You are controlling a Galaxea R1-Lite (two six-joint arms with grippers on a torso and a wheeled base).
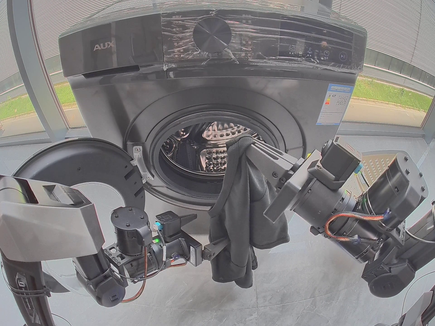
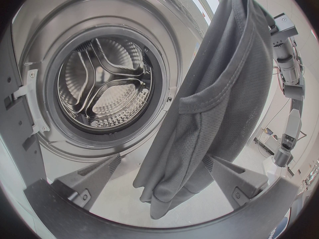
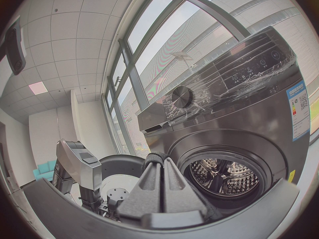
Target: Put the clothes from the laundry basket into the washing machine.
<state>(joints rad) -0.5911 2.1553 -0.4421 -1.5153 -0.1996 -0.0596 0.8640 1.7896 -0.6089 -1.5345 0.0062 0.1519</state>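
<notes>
Grey garment [image 1: 244,213] hung from my right fingers [image 1: 268,158], clenched on it at the open washer [image 1: 213,91]; my left fingers [image 2: 96,175] stood spread beside its lower folds.

Logo lettering [image 1: 103,46] is seen on washing machine [image 1: 104,105] top panel, left. Blue/white energy label [image 1: 335,104] w/ QR code is stuck front right; print too small. Ctrl icons [image 1: 317,50] are shown top right.

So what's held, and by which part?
Right gripper holds the garment by its top edge; the rest hangs down. Left gripper is open, holding nothing.
</notes>
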